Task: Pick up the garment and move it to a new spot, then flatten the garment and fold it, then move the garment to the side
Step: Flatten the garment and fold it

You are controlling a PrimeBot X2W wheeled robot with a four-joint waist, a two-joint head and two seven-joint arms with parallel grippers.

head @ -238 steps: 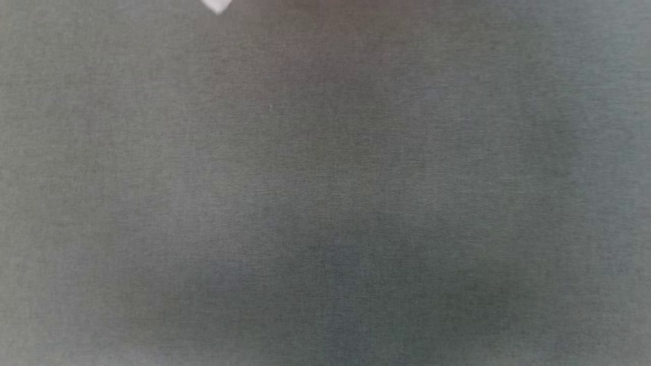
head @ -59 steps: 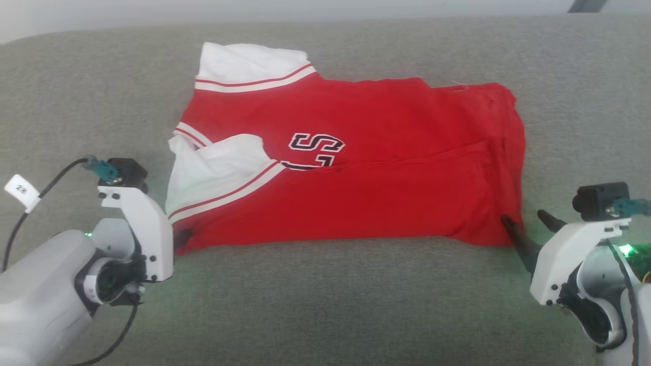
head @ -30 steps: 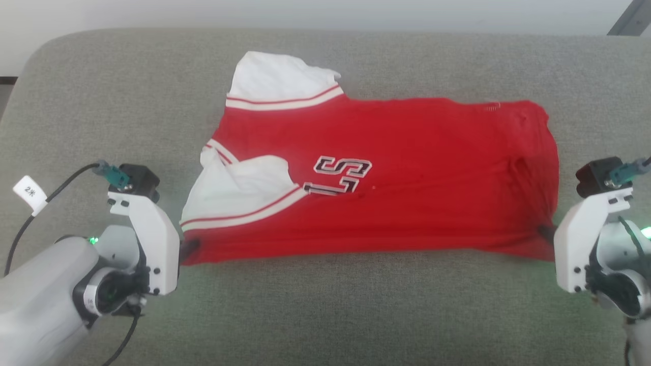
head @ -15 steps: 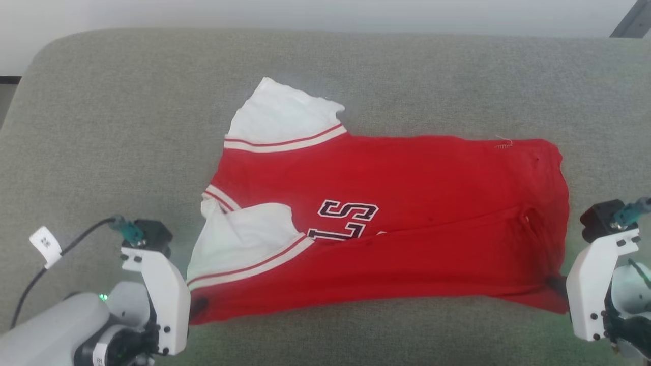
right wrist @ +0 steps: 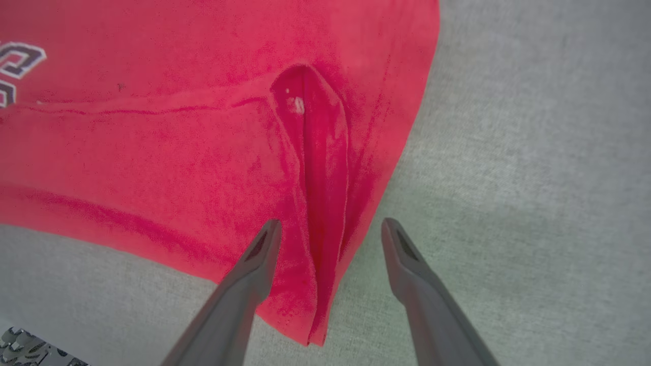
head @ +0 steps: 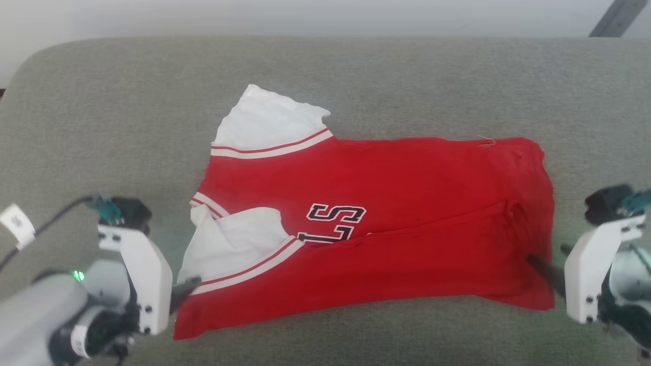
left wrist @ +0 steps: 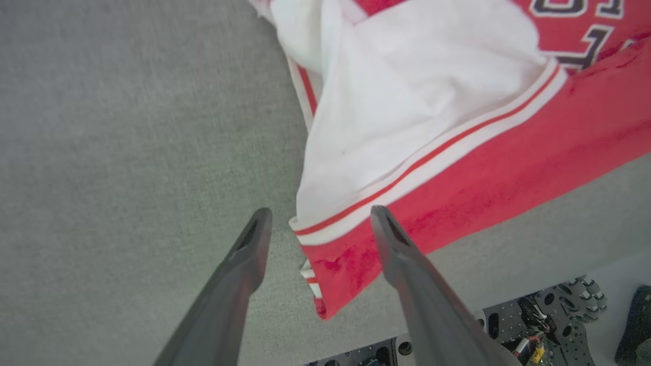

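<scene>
The garment [head: 386, 223], a red jersey with white sleeves and black lettering, lies folded lengthwise on the grey cushion [head: 101, 127]. My left gripper [head: 187, 287] is at its near left corner. In the left wrist view that gripper [left wrist: 320, 218] is open, with the striped sleeve hem and red corner of the garment [left wrist: 457, 168] lying loose between and under the fingers. My right gripper [head: 545, 256] is at the near right corner. In the right wrist view it [right wrist: 330, 227] is open astride a raised crease of the garment [right wrist: 203, 152], not pinching it.
A pale wall runs along the back, with a dark slanted bar [head: 613, 18] at the top right. The cushion's front edge and the robot's perforated base [left wrist: 534, 325] lie just below the left gripper. Bare grey cushion [right wrist: 534, 152] extends right of the garment.
Both grippers were shut on the garment's near corners and have now opened, letting the corners go. The near edge now lies slack on the cushion. The head camera has shifted slightly.
</scene>
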